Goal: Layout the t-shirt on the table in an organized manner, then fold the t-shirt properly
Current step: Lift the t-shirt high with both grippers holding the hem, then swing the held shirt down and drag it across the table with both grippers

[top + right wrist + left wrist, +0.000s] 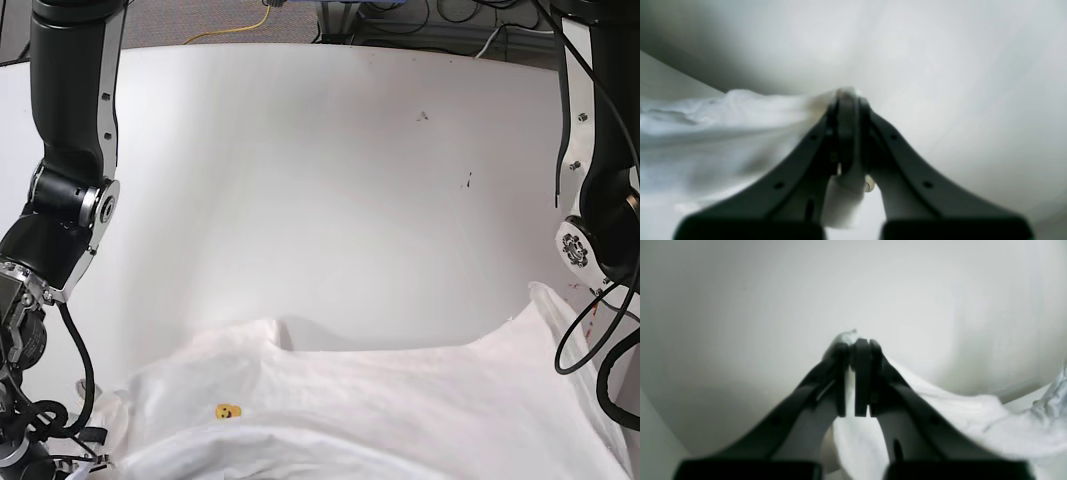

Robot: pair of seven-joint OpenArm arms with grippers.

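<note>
White t-shirt hangs pinched in the closed left gripper and closed right gripper; laying out, next spread it flat on the surface.

One t-shirt, one counter, two arms with two claws: left claw, right claw; one small yellow print on the cloth; two dark specks on the counter
</note>
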